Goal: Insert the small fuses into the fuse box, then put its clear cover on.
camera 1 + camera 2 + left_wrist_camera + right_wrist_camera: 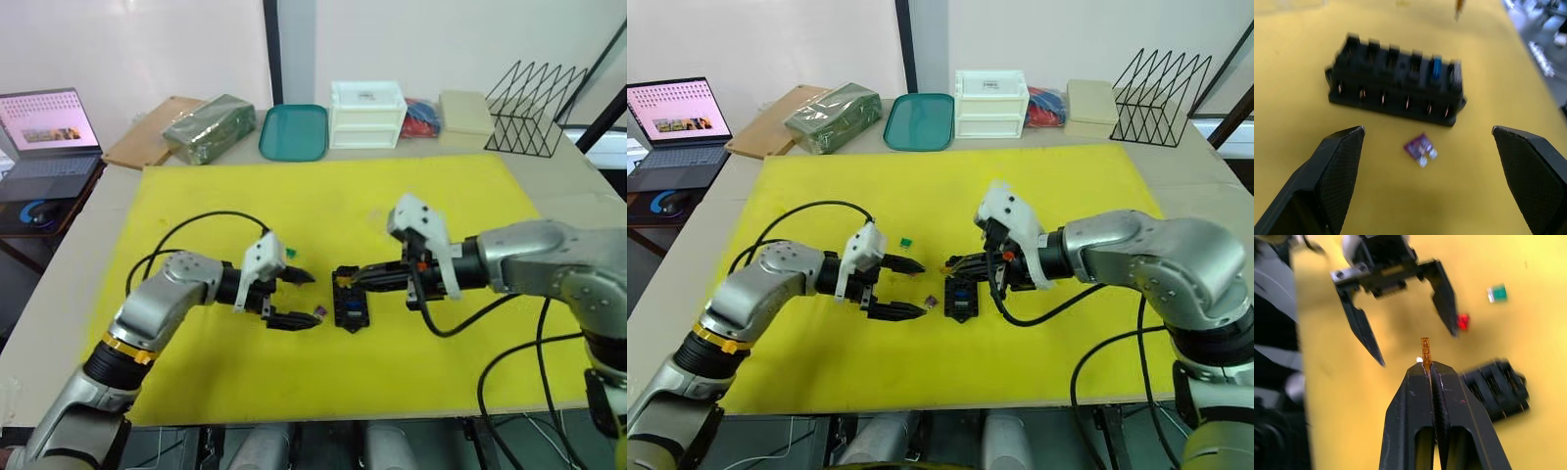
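The fuse box (1396, 81) in the middle of the yellow mat (196, 196) holds a blue fuse (1436, 67) and a clear one. The right hand (1430, 369) pinches an amber fuse (1425, 348) above it; the left hand (1425, 171) is wide open around a purple fuse (1419, 148). Most fuses and the cover remain.

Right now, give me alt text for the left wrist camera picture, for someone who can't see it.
A small purple fuse lies on a yellow mat between the left gripper's two wide-open black fingers. Just beyond it sits the black fuse box, with a blue fuse and a clear one already standing in slots.
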You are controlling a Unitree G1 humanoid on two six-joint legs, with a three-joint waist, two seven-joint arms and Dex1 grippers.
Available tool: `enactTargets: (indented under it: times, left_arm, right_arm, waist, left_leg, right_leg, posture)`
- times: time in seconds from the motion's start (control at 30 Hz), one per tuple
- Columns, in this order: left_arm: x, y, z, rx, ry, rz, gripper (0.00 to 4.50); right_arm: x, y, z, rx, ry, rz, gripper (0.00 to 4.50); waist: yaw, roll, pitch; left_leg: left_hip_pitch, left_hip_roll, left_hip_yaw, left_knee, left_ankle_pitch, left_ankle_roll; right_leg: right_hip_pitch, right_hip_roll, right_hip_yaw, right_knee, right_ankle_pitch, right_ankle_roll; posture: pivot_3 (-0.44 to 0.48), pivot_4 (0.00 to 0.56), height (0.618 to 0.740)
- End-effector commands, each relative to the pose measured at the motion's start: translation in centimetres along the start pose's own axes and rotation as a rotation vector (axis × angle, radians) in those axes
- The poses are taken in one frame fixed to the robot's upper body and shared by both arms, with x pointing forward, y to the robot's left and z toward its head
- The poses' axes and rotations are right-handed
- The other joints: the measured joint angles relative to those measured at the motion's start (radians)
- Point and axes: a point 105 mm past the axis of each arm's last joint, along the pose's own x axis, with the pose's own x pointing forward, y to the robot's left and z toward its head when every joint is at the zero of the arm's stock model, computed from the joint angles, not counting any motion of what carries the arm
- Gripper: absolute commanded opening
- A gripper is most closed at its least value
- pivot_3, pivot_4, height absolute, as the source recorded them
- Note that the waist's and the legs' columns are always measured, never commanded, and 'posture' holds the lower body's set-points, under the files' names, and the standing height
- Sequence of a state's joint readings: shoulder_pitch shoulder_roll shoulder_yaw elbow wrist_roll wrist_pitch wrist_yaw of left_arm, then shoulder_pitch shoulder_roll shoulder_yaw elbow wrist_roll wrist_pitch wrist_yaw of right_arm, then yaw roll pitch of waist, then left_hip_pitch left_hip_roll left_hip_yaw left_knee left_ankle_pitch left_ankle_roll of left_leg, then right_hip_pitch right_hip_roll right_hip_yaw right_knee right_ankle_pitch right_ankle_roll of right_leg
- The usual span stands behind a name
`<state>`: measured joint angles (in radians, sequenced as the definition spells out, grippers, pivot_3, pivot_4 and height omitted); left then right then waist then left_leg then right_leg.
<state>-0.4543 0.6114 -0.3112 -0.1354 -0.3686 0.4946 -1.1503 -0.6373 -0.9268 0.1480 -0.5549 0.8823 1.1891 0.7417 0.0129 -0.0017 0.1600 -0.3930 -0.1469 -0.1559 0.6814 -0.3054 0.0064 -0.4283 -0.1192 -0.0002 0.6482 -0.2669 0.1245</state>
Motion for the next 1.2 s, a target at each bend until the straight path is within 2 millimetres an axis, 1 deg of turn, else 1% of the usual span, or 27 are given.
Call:
enactTargets:
  times: [0.03, 0.27, 0.43, 0.63, 1.2]
  left_arm:
    - [0.2, 0.1, 0.8, 0.071, -0.026, 0.018, 4.46]
    - [0.8, 0.1, 1.1, 0.095, -0.04, 0.024, 4.46]
    - [1.0, 0.1, 1.5, 0.103, -0.051, 0.022, 4.46]
    - [1.2, 0.1, 1.5, 0.115, -0.057, 0.022, 4.46]
    - [1.2, 0.0, 1.2, 0.129, -0.061, 0.03, 4.46]
  right_arm:
    - [-0.1, 0.0, 0.2, -0.088, -0.02, -0.001, 0.0]
    - [0.5, -0.7, -0.8, -0.117, -0.052, 0.001, 0.0]
    - [0.6, -1.3, -1.4, -0.141, -0.043, -0.008, 0.0]
    - [0.9, -1.5, -2.0, -0.172, -0.026, 0.005, 0.0]
    - [1.5, -2.1, -2.5, -0.225, -0.014, 0.023, 0.0]
  waist:
    - [0.0, 0.0, 0.0]
    - [0.0, 0.0, 0.0]
    - [0.001, 0.0, 0.0]
    - [0.0, 0.0, 0.0]
    - [0.0, 0.0, 0.0]
  left_leg:
    - [0.0, 0.0, 0.0, 0.0, 0.0, 0.0]
    - [0.0, 0.0, 0.0, 0.0, 0.0, 0.0]
    - [0.0, 0.0, 0.0, 0.0, 0.0, 0.0]
    - [0.0, 0.0, 0.0, 0.0, 0.0, 0.0]
    - [0.0, 0.0, 0.0, 0.0, 0.0, 0.0]
  right_leg:
    - [0.0, 0.0, 0.0, 0.0, 0.0, 0.0]
    - [0.0, 0.0, 0.0, 0.0, 0.0, 0.0]
    - [0.0, 0.0, 0.0, 0.0, 0.0, 0.0]
    - [0.0, 0.0, 0.0, 0.0, 0.0, 0.0]
    - [0.0, 0.0, 0.0, 0.0, 0.0, 0.0]
  posture:
    - [0.0, 0.15, 0.74]
    - [0.0, 0.15, 0.74]
    - [0.0, 0.15, 0.74]
    - [0.0, 0.15, 0.74]
    - [0.0, 0.15, 0.74]
